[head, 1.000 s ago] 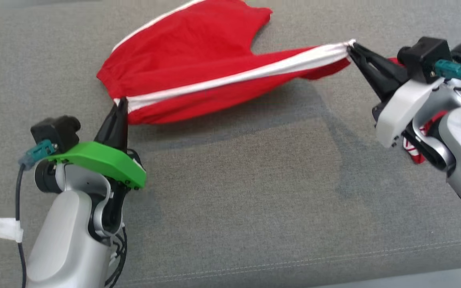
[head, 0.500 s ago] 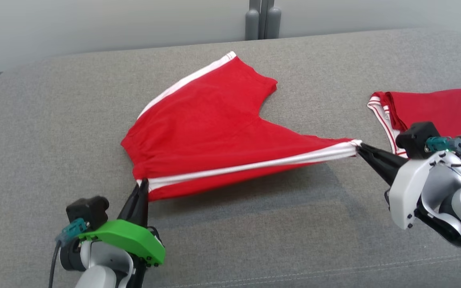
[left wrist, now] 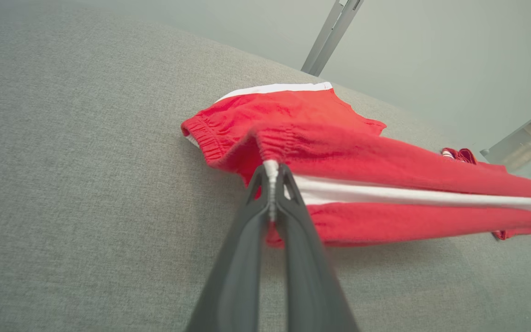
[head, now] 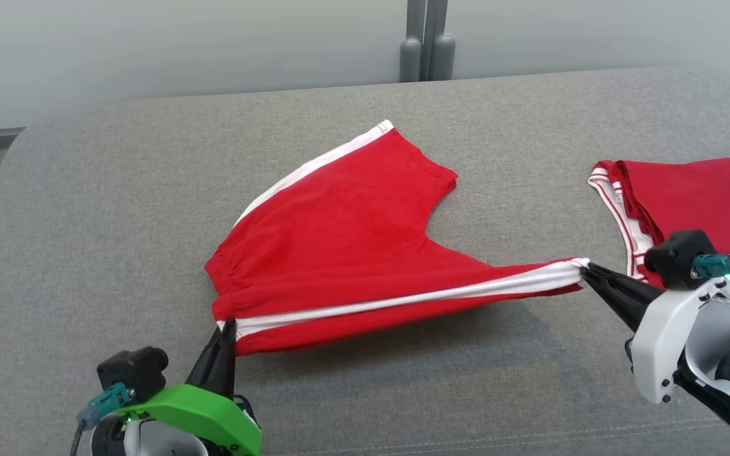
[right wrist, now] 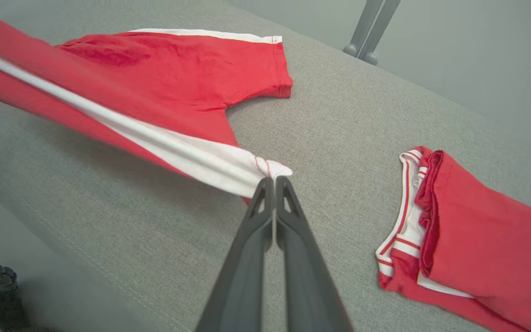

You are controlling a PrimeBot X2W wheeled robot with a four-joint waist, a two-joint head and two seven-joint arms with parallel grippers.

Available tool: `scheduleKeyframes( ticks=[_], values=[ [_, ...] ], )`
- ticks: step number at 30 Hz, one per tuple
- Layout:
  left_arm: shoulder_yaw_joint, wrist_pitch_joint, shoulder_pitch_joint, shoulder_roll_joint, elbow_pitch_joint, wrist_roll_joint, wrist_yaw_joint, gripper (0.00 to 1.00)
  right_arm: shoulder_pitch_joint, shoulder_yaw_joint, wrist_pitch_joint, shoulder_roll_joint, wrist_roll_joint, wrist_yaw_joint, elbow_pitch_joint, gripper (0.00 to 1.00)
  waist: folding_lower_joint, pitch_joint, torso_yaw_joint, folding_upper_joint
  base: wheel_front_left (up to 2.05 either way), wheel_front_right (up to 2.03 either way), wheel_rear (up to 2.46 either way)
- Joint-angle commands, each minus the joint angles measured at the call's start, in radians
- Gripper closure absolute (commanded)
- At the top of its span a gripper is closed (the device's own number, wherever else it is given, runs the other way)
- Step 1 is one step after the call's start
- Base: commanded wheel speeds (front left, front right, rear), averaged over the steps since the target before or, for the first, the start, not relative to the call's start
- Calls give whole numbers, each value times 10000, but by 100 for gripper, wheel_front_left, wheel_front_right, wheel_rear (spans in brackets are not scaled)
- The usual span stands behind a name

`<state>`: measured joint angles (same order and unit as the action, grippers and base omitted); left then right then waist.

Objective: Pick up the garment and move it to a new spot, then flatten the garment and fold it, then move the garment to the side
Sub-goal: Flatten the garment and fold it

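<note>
The left gripper (head: 228,324) is pinched tight shut on the waist corner of the red shorts (head: 339,234), right where the white stripe (head: 403,297) ends. It is long, dark and pointy, with a green cover (head: 200,411) behind it.

The shorts are soft, thin cloth, and the waist end is puckered with elastic. The far leg lies flat on the grey cushion (head: 118,209). The near side is lifted off the cushion and pulled in a straight line between the two grippers, with a shadow under it.

The right gripper (head: 587,273) is squeezed shut too. It holds the other end of the same white stripe, bunched up small at the leg hem.

Just behind the right gripper lies a second red garment (head: 707,190), folded, with red and white trim. It lies apart from the shorts.

The cushion is rough woven cloth with round corners and a stitched seam (right wrist: 109,273) near the front edge. There is lots of bare cushion on the left and in front of the shorts, and less on the right.
</note>
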<state>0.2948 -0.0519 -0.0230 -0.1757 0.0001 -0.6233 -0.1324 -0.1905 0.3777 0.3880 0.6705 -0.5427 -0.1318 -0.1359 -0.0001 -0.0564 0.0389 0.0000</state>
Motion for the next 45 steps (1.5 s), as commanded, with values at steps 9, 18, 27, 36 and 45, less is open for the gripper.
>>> scheduleKeyframes(
  ticks=[9, 18, 27, 36, 45],
  values=[
    [243, -228, 1565, 319, 172, -31, 197, 100, -2163, 562, 240, -58, 482, 21, 614, 100, 1, -774, -764, 0, 0, 0, 0],
    [447, -65, 3617, 801, 1265, -72, 437, 100, -5300, 1982, 384, 414, 167, 19, 2163, 100, 1, -1846, -1518, 0, 0, 0, 0],
    [667, 300, 5078, 1099, 2255, -296, 560, 100, -8415, 3765, 218, 428, -74, 19, 4086, 100, 1, -2921, -2066, 0, 0, 0, 0],
    [871, 804, 6264, 1204, 3112, -601, 601, 100, -10699, 5441, -391, 103, -242, 21, 5965, 100, 1, -3608, -2516, 0, 0, 0, 0],
    [1082, 1278, 6918, 1234, 3752, -915, 445, 100, -11818, 6272, -839, -378, -510, 21, 7398, 100, 1, -3864, -2673, 0, 0, 0, 0]
  ],
)
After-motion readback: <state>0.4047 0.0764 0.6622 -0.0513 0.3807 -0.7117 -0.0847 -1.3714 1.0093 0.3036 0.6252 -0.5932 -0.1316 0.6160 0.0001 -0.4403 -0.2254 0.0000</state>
